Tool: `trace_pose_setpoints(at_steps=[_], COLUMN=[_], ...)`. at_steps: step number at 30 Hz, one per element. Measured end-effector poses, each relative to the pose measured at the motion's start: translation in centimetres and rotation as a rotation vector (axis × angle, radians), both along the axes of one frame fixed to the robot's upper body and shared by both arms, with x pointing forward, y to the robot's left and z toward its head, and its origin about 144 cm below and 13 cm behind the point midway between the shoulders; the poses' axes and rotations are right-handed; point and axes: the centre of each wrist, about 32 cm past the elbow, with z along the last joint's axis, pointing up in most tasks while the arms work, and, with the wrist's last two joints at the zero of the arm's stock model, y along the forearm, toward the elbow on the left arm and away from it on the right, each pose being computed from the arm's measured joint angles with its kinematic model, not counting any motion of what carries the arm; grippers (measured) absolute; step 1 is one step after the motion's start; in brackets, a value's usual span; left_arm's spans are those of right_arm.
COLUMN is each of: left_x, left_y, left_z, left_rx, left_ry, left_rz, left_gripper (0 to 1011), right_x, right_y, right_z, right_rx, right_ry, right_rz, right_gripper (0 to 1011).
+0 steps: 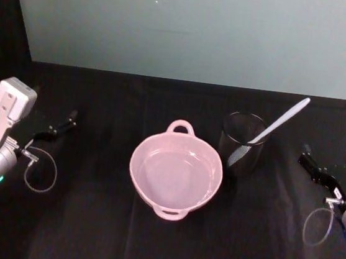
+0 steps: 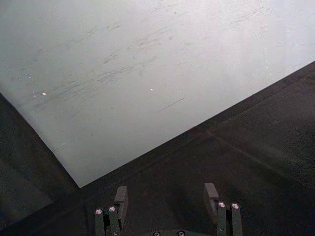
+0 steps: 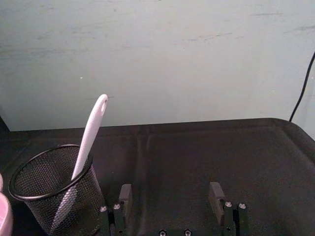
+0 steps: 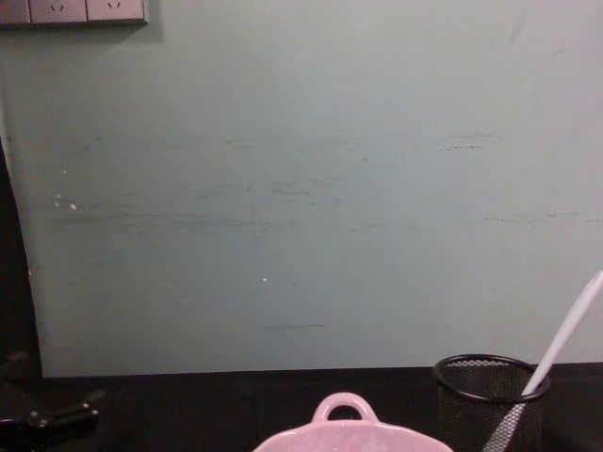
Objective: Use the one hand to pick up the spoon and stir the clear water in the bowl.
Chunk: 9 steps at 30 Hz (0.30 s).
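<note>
Head view: the table [image 1: 147,245] was covered with a black cloth, with a pale green wall [image 1: 191,25] behind it.
Bowl: the pink bowl [image 1: 175,172] stood in the middle of the table with clear water inside; one loop handle pointed to the far side, another small one to the near side.
Cup: a black wire-mesh cup [image 1: 243,142] stood just beside the bowl, to its right and a little farther back.
Spoon: the spoon [image 1: 271,131] stood in the cup with the blade down – the handle leaned up and to the right, over the rim. The hole at the handle end was seen in the right wrist view [image 3: 83,152].
Right gripper: the right gripper [image 1: 334,170] rested low at the right edge of the table, well apart from the cup, with nothing between its fingers [image 3: 215,194] – they stood wide apart.
Left gripper: the left gripper [image 1: 48,128] rested at the left side of the table, far from the bowl, its fingers [image 2: 121,198] also wide apart and holding nothing.
Chest view: the bowl rim [image 4: 349,435] and the cup [image 4: 480,405] were at the bottom edge.
</note>
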Motion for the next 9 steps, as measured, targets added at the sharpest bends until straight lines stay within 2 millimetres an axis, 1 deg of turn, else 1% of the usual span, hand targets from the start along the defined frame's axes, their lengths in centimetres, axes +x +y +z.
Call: trace_pose_setpoints(at_steps=[9], left_x=[0.00], left_y=[0.00], left_z=[0.00], left_rx=[0.000], left_ry=[0.000], left_rz=[0.000], left_gripper=[1011], right_x=[0.00], right_y=[0.00], right_z=[0.00], right_rx=[0.000], right_ry=[0.000], right_rz=[0.000], right_gripper=[1003])
